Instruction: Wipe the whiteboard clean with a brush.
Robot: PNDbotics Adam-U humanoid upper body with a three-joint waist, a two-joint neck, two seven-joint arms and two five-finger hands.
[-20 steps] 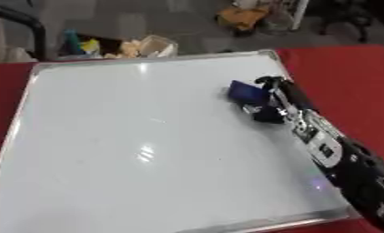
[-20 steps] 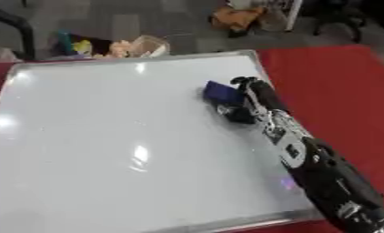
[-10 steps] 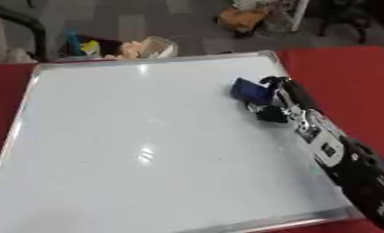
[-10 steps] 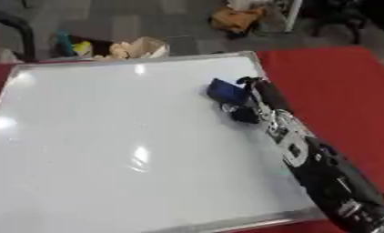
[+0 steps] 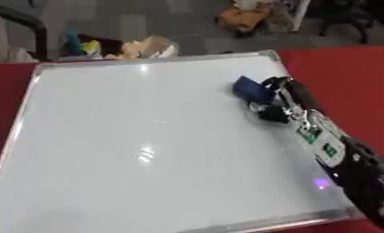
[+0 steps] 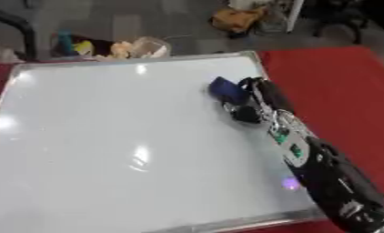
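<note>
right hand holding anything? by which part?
Yes: the right hand holds the blue brush by its near end, fingers curled round it, on the whiteboard.

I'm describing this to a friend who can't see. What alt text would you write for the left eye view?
A black robot right hand holds a blue brush against the upper right part of a large whiteboard, which looks clean. The board lies on a red table, with floor clutter beyond its far edge.
</note>
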